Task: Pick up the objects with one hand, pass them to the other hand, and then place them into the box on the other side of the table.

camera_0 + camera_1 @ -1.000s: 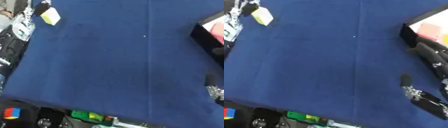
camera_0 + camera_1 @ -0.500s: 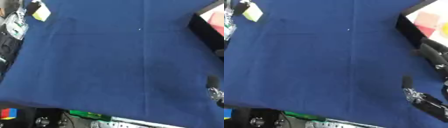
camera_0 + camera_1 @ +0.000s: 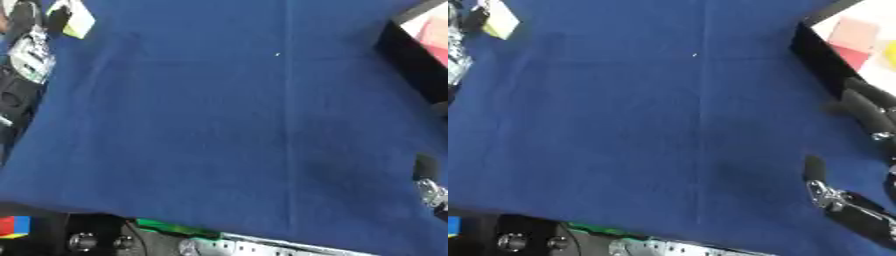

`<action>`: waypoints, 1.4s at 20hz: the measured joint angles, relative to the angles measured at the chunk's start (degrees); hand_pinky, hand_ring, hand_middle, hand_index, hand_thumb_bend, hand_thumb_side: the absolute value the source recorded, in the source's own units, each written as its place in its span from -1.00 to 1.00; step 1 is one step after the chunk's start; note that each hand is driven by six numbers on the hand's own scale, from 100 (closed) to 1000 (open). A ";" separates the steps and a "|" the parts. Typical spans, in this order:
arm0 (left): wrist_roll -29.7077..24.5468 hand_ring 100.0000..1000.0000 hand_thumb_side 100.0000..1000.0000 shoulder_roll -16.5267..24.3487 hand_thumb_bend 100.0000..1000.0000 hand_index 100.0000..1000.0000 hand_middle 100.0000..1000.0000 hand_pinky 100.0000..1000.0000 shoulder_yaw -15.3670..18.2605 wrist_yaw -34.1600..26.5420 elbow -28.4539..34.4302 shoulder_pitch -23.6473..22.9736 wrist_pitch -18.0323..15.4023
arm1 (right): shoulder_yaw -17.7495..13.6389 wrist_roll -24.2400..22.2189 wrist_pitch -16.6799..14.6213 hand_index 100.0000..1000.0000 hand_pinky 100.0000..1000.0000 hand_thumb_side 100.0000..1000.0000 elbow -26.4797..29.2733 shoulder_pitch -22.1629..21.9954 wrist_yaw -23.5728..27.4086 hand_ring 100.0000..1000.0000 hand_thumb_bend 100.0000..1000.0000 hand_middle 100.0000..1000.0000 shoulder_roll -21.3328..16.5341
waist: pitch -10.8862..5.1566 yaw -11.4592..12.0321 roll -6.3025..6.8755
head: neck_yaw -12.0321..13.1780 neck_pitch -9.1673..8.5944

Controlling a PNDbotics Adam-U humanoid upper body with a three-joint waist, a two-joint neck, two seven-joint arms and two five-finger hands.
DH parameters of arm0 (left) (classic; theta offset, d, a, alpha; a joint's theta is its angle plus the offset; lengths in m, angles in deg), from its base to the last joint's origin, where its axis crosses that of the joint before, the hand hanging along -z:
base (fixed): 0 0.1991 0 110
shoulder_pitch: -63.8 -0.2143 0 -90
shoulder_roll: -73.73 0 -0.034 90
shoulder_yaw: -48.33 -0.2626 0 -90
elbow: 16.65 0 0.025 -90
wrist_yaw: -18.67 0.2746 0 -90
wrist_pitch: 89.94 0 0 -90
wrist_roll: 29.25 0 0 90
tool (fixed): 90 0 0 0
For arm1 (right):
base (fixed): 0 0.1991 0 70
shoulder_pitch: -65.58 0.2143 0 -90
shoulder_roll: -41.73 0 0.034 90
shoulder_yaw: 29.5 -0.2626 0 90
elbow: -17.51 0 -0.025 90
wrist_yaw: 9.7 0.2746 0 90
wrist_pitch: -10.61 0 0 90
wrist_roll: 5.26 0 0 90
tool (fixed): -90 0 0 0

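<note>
My left hand (image 3: 31,47) shows at the upper left corner, black and silver. Its fingers are curled round a pale yellow block (image 3: 80,22) held just above the blue cloth (image 3: 227,125). At the upper right stands the black-walled box (image 3: 820,62). A pink block (image 3: 853,34) lies on its white inside, with a red piece and a yellow one beside it. My right hand (image 3: 866,107) hangs open below the box at the right edge, holding nothing. Its fingers are straight and its thumb (image 3: 815,169) is spread toward the middle.
The blue cloth covers the whole table. Along the near edge run a green strip (image 3: 175,227), a metal rail and dark equipment with round knobs (image 3: 83,241). A red, blue and yellow cube (image 3: 13,226) sits at the lower left corner.
The picture has shifted only a little. My left hand still holds the yellow block at the upper left, and my right hand stays open by the box.
</note>
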 measured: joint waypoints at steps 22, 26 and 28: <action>3.57 0.51 0.71 -2.90 -0.43 0.79 0.56 0.66 -1.46 2.62 0.11 0.99 -4.72 | 0.02 -0.13 0.24 1.00 0.80 -0.62 0.00 -0.46 -0.05 0.83 -1.00 0.33 0.06 | -0.18 -0.21 -0.27 | 0.48 -1.88; 3.52 0.55 0.62 -2.96 -0.20 0.84 0.60 0.67 -1.76 6.92 1.33 1.10 -4.59 | 0.02 -0.23 0.34 1.00 0.80 -0.61 0.00 -0.47 -0.05 0.83 -1.00 0.32 0.06 | -0.21 -0.24 -0.28 | 0.03 -3.13; 3.66 0.57 0.54 -2.98 -0.10 0.85 0.62 0.68 -1.83 9.80 2.17 1.16 -4.35 | 0.02 -0.24 0.35 1.00 0.80 -0.60 0.00 -0.47 -0.05 0.83 -1.00 0.32 0.06 | -0.22 -0.25 -0.28 | -0.18 -3.64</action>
